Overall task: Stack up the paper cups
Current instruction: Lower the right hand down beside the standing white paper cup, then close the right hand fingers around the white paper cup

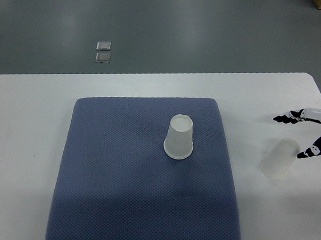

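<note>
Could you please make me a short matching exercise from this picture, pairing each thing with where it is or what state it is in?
Things:
1. cup on the mat
2. second cup
3. right robot hand
4. blue mat

Places or states:
A. lies on the white table, under one cup
B. stands upside down near the middle of the blue mat
C. fingers spread, holding nothing, at the right edge of the picture
D. on the bare table, right of the mat, beside the robot hand

Pairs: 1-B, 2-D, 3-C, 4-A
</note>
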Controlling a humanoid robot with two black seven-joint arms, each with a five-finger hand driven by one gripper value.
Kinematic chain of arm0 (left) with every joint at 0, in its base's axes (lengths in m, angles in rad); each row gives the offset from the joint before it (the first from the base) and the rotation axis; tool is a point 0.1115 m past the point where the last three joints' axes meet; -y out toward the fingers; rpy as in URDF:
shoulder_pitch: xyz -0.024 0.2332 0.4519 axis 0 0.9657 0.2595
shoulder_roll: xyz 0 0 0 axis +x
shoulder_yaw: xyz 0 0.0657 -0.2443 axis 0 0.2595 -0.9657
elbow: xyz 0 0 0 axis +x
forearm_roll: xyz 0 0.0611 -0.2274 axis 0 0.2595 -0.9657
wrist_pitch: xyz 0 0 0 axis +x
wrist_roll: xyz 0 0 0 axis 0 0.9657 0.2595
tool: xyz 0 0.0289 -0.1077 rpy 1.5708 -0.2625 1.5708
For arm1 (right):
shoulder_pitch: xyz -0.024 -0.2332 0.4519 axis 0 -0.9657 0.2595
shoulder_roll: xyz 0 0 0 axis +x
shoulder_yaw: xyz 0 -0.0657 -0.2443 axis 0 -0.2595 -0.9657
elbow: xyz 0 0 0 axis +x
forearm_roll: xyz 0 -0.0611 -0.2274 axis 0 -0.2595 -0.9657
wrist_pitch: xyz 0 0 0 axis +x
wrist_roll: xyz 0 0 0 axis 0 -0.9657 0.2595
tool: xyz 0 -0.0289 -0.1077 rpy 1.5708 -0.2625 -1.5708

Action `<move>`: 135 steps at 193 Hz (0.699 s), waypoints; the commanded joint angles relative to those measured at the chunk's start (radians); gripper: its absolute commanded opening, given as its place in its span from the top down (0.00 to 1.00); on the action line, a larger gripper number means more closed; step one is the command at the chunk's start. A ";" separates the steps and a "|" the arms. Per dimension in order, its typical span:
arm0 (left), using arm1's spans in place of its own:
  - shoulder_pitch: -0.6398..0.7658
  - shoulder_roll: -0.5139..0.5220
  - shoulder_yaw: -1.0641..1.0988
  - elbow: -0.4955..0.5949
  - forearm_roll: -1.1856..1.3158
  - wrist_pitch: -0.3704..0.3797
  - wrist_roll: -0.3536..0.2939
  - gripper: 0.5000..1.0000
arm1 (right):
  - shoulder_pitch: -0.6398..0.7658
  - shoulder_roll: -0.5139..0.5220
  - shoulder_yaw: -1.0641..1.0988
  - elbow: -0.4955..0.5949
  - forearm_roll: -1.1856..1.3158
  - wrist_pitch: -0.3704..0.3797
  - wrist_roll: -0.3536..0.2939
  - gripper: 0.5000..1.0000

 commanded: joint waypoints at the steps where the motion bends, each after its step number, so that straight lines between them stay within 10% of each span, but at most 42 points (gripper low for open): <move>1: 0.000 0.000 0.000 0.000 0.000 0.001 -0.001 0.00 | -0.012 0.021 -0.007 -0.004 -0.020 -0.007 0.000 0.15; 135: 0.000 0.000 0.000 0.000 0.000 0.001 -0.001 0.00 | -0.032 0.084 -0.070 -0.066 -0.079 -0.168 -0.008 0.17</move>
